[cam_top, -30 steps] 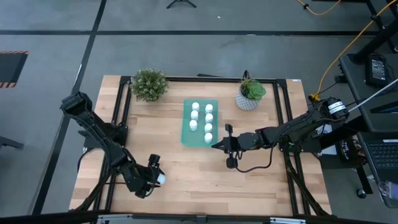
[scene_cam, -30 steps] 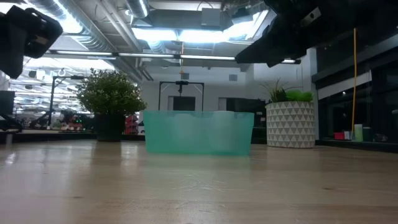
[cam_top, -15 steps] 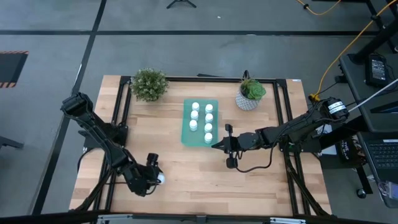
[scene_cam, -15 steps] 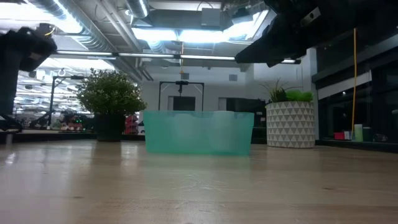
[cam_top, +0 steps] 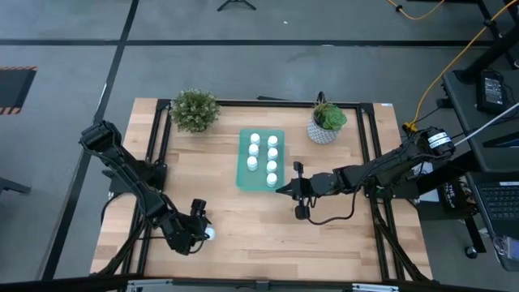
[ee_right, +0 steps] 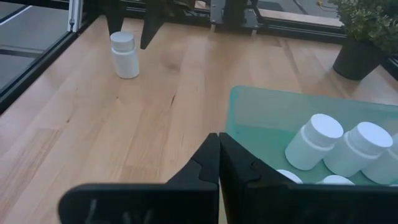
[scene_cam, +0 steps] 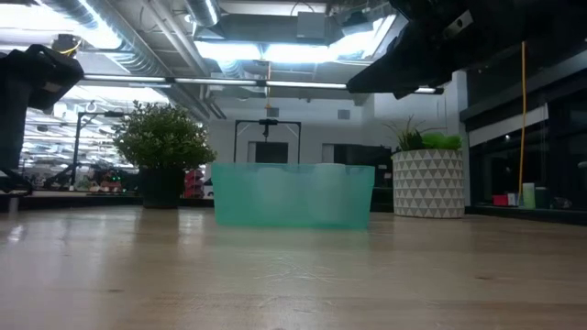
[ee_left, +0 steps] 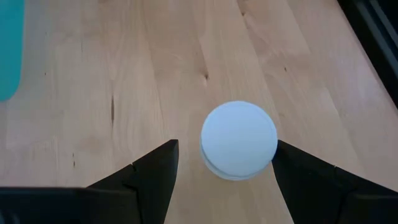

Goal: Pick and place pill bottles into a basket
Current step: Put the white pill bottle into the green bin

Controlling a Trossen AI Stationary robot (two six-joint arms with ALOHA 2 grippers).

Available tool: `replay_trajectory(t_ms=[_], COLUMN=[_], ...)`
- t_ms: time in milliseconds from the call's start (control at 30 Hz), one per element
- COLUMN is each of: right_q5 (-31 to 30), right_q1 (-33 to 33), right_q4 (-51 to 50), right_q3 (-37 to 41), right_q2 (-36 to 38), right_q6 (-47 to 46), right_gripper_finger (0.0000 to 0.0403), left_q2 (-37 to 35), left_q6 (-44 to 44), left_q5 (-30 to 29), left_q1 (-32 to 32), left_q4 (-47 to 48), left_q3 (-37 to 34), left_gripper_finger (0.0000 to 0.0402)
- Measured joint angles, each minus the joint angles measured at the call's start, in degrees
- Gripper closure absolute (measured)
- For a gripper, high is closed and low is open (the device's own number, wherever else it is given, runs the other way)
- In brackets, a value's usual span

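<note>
One white pill bottle (ee_left: 239, 140) stands upright on its base on the wood table near the front left; it also shows in the high view (cam_top: 210, 234) and, far off, in the right wrist view (ee_right: 125, 55). My left gripper (ee_left: 227, 146) is open and points down over it, one finger on either side of its cap, above the table (cam_top: 199, 227). The teal basket (cam_top: 261, 174) sits at the table's middle and holds several white pill bottles (ee_right: 357, 146). My right gripper (cam_top: 281, 189) is shut and empty by the basket's near right corner (ee_right: 231, 93).
A leafy plant in a dark pot (cam_top: 195, 109) stands at the far left and a plant in a white patterned pot (cam_top: 327, 123) at the far right, both beside the basket. Black frame rails (cam_top: 158, 154) run along both table sides. Bare wood lies between bottle and basket.
My left gripper has gone down toward the standing bottle and a little toward the table's far side. The bottle has stayed where it was.
</note>
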State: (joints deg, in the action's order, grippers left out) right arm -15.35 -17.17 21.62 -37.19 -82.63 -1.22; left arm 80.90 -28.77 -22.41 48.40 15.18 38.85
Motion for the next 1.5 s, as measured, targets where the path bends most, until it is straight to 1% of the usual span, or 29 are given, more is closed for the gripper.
replay_trajectory(t_ms=[300,433,567,733,1033,1400,1500], right_q5=[0.0,0.0,0.0,0.0,0.0,0.0,0.0], right_q1=[0.0,0.0,0.0,0.0,0.0,0.0,0.0], right_q4=[0.0,0.0,0.0,0.0,0.0,0.0,0.0], right_q3=[0.0,0.0,0.0,0.0,0.0,0.0,0.0], right_q2=[0.0,0.0,0.0,0.0,0.0,0.0,0.0], right_q6=[0.0,0.0,0.0,-1.3,-1.6,-1.6,-1.6], right_gripper_finger=[0.0403,0.0403,0.0403,0.0403,0.0403,0.0402,0.0402], left_q2=[0.0,0.0,0.0,0.0,0.0,0.0,0.0], left_q6=[0.1,2.4,3.8,2.1,5.4,5.6,5.6], left_q5=[0.0,0.1,1.7,2.8,2.6,2.5,2.4], left_q1=[0.0,0.0,0.0,0.0,0.0,0.0,0.0], left_q4=[-0.1,-1.6,-2.2,-1.7,-2.4,-2.6,-2.6], left_q3=[0.0,0.0,0.0,0.0,0.0,0.0,0.0], left_gripper_finger=[0.0153,0.0155,0.0167,0.0184,0.0206,0.0243,0.0247])
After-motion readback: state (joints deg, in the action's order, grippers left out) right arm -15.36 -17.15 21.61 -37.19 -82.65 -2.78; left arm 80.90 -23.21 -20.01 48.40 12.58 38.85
